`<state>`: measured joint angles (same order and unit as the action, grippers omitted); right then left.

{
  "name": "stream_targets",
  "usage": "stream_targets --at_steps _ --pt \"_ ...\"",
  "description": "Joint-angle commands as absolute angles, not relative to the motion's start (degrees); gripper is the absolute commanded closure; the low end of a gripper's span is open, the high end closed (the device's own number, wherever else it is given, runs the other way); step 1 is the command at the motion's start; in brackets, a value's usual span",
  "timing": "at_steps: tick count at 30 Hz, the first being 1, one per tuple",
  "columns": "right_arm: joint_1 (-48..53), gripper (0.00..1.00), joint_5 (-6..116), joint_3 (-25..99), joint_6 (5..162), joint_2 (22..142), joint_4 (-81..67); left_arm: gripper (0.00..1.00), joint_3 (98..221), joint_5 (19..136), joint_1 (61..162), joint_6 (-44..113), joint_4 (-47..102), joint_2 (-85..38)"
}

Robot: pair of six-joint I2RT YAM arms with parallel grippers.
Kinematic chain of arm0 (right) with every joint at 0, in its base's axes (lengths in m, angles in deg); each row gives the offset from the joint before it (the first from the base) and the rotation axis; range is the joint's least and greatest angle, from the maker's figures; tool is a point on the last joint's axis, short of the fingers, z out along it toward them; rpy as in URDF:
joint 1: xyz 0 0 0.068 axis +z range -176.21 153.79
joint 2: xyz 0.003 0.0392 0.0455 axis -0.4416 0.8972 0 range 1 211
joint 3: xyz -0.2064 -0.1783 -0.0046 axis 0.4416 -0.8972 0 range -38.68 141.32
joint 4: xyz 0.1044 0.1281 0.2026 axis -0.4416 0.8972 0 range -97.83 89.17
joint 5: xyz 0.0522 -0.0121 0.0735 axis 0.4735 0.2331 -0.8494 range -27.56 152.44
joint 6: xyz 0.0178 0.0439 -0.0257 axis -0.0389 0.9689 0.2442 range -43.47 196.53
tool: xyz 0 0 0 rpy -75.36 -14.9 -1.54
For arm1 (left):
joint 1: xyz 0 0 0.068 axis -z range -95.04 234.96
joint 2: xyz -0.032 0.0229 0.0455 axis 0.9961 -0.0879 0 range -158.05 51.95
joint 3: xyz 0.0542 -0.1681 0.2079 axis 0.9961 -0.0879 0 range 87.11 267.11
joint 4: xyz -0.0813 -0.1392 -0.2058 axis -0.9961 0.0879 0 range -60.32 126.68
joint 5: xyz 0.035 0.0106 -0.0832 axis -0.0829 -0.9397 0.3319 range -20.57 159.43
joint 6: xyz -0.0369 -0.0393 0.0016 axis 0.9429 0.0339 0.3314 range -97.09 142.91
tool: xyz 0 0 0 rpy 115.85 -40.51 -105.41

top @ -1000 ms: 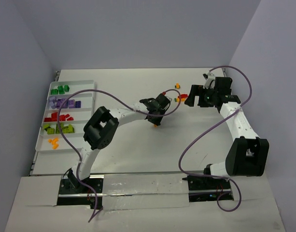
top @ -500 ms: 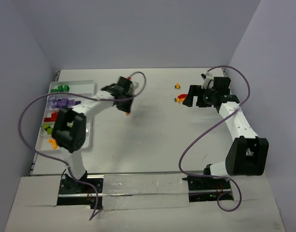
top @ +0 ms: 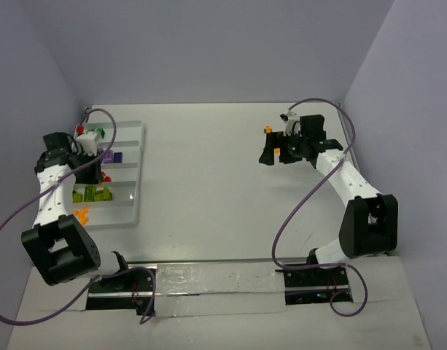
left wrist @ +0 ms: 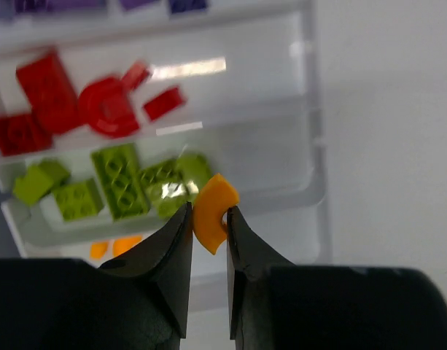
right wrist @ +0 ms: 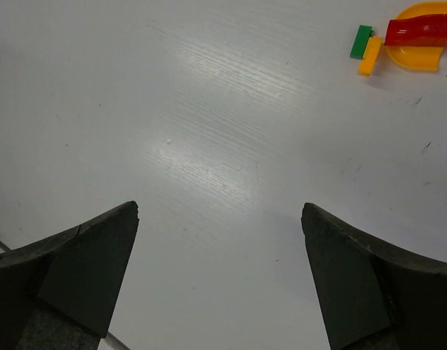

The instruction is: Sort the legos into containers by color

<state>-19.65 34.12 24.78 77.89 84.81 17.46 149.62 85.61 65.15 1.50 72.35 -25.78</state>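
My left gripper [left wrist: 208,213] is shut on a small orange curved lego [left wrist: 213,211] and holds it above the white tray [left wrist: 315,153], over the ridge between the lime green legos [left wrist: 121,186] and the orange legos [left wrist: 110,248]. Red legos [left wrist: 63,102] fill the compartment above those. In the top view the left gripper [top: 98,173] hangs over the tray [top: 135,175], hiding most of the red compartment. My right gripper [top: 274,155] is open and empty above bare table [right wrist: 219,219]. Loose red [right wrist: 420,31], orange [right wrist: 370,56] and green [right wrist: 361,41] legos lie beyond it.
One orange lego [top: 267,130] lies alone right of the table's middle, behind the right gripper. The tray also holds dark green [top: 99,133] and purple [top: 110,156] legos. Purple cables loop off both arms. Walls close in left, back and right.
My left arm has swung from the table's middle to the left, carrying the orange lego over the tray. My right gripper has shifted a little left.
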Motion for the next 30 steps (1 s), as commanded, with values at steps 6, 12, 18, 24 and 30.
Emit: stream_targets --at_steps 6,12,18,24,30 --pt "-18.71 0.00 34.54 27.34 75.45 85.92 15.61 1.00 144.98 80.24 51.72 -6.16 73.44 -26.43" --pt "-17.63 0.00 34.43 29.14 75.89 87.16 16.66 1.00 140.06 69.82 50.33 -2.40 64.00 -25.07" --pt "-16.16 0.00 35.85 29.26 75.32 86.96 17.21 1.00 138.59 64.92 48.79 -1.34 58.71 -29.71" --pt "-16.01 0.00 37.02 30.41 74.46 87.17 18.49 1.00 137.62 64.31 47.83 -1.47 57.44 -31.21" --pt "-16.01 0.00 39.24 31.48 74.33 87.94 18.55 0.72 137.15 64.72 47.23 -2.41 57.94 -31.71"
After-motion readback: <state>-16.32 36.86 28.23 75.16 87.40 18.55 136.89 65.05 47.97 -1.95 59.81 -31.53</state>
